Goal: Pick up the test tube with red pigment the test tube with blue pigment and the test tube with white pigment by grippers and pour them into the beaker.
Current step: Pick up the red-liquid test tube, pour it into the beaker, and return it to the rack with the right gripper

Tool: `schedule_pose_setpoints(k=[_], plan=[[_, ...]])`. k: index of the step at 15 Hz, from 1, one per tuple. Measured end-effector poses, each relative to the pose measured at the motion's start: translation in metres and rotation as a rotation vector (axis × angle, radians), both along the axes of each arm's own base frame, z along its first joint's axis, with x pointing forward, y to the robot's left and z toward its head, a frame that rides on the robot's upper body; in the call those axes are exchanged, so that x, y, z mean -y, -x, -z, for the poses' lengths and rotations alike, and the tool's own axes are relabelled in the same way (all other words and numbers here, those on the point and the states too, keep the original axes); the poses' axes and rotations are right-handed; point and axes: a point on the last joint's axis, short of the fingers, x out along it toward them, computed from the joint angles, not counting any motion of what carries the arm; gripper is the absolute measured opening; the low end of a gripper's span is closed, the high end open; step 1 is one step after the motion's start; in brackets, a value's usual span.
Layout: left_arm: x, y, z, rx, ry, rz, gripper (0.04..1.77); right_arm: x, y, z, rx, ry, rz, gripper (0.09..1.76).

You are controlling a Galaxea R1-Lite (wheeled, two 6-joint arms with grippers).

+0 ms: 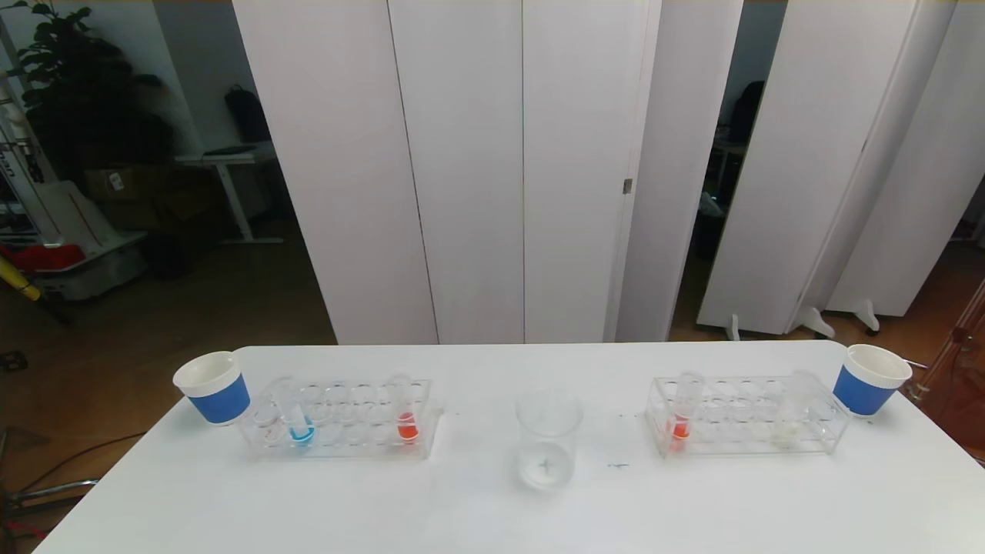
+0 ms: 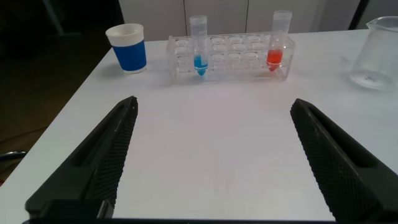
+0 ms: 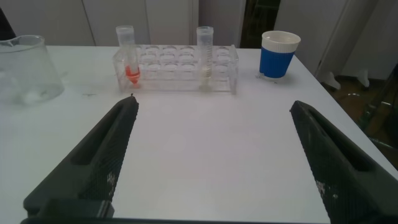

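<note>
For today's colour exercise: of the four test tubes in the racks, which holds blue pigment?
The test tube with blue pigment, in the left rack nearest the left cup; the others show red or whitish.

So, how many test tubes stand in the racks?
4: blue tube and red tube in the left rack; another red tube and white tube in the right rack.

Beaker (image 1: 548, 438) stands mid-worktop (image 1: 492, 508). Left rack (image 1: 342, 419) sits to its left, holding the blue tube (image 1: 296, 419) toward its left end and a red tube (image 1: 405, 412) at its right end. Left cup (image 1: 213, 387) stands just beyond that rack's left end. Right rack (image 1: 746, 415) mirrors it: red tube (image 1: 682, 415) at left end, white tube (image 1: 793, 415) toward right, right cup (image 1: 869, 378) past the right end.
</note>
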Motion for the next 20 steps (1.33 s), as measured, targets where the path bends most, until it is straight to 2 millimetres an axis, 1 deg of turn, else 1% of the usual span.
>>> schedule_pose_setpoints(k=[10,12,15,18,20], plan=[[0.0,0.0,0.0,0.0,0.0,0.0,1.75,0.0,0.001,0.0,-0.033,-0.002,0.013,1.75],[0.0,0.0,0.0,0.0,0.001,0.0,1.75,0.0,0.007,-0.014,-0.02,-0.004,0.014,1.75],[0.0,0.0,0.0,0.0,0.0,0.0,1.75,0.0,0.012,-0.046,0.019,-0.002,0.011,1.75],[0.0,0.0,0.0,0.0,0.0,0.0,1.75,0.0,0.012,-0.078,0.047,0.011,0.01,1.75],[0.0,0.0,0.0,0.0,0.0,0.0,1.75,0.0,0.008,-0.098,0.045,0.02,0.011,1.75]])
